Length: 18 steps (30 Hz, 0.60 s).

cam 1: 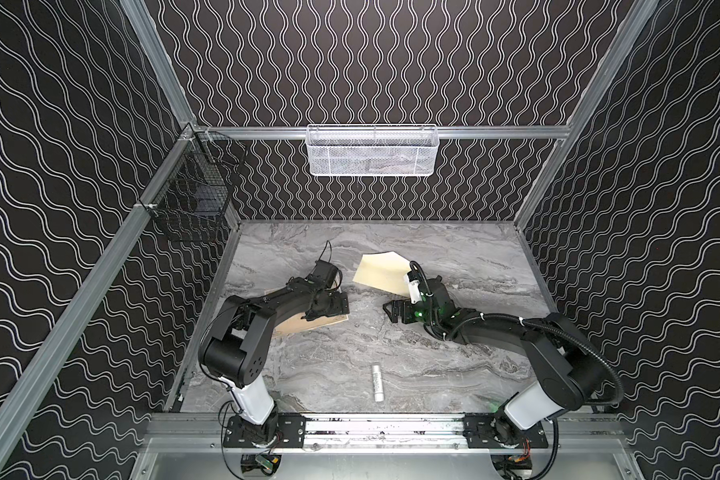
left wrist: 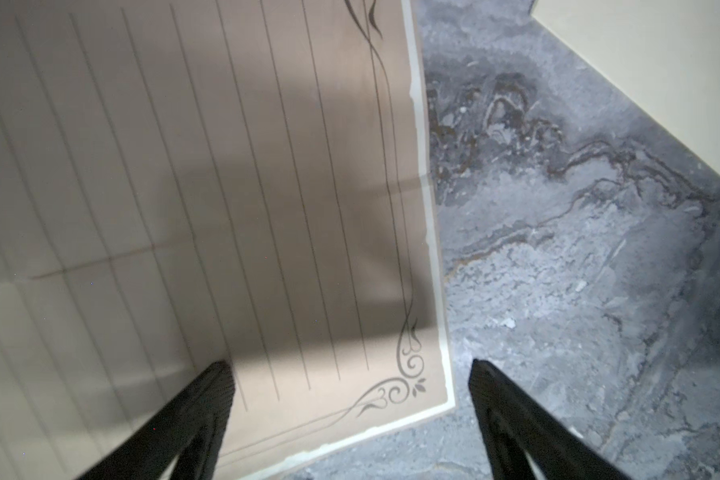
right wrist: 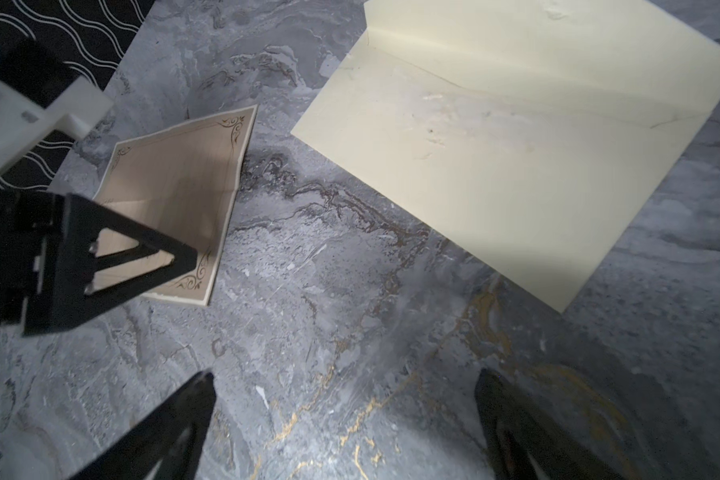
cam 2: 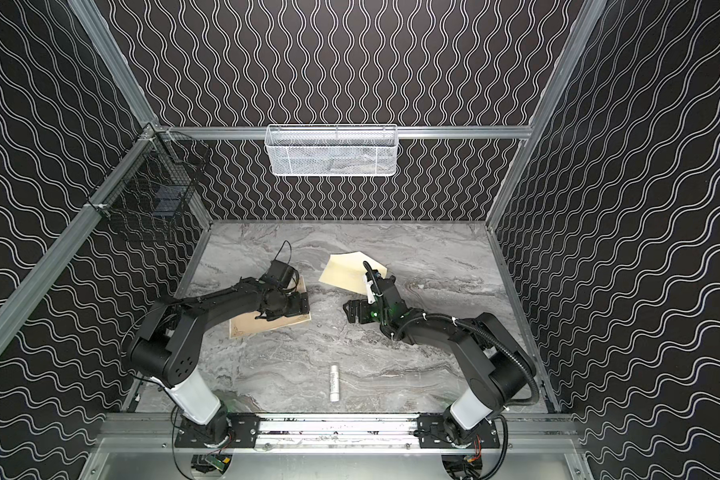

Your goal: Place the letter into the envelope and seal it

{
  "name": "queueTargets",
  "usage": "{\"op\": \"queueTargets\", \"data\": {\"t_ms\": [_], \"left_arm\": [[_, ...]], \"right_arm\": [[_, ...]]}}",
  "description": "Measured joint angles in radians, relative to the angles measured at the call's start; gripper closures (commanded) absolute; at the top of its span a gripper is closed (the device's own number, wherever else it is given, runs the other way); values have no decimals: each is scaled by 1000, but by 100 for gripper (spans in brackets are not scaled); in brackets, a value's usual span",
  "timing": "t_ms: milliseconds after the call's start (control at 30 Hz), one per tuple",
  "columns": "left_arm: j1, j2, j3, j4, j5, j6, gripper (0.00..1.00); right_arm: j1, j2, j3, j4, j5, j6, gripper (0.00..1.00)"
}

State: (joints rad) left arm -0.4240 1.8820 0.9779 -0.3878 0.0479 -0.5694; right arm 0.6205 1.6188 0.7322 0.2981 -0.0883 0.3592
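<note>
On the bench (cam 1: 433, 353), the envelope (cam 1: 381, 274) lies flap open. The letter (cam 2: 267, 326) lies flat beside it, apart, so insertion has not begun. The left pincer (left wrist: 348, 363) hangs wide open over a letter corner on the envelope's side, gripping nothing. The right pincer (right wrist: 344, 374), also open and empty, hovers near the envelope. Next, likely, the left must pinch the thin sheet's edge. A white stick (cam 1: 378, 382) lies well off the envelope. The left arm (cam 1: 283, 297) hides much of the letter from above.

both top views high, looking down on whole table (cam 1: 433, 353), wrist views close, sharing the letter (left wrist: 184, 166)
</note>
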Motion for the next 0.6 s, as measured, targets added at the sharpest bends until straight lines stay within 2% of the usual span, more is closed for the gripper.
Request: {"op": "queueTargets", "data": {"t_ms": [600], "left_arm": [[-185,0,-8,47,35,-7,7]], "right_arm": [[-15,223,153,10,17,41,0]]}}
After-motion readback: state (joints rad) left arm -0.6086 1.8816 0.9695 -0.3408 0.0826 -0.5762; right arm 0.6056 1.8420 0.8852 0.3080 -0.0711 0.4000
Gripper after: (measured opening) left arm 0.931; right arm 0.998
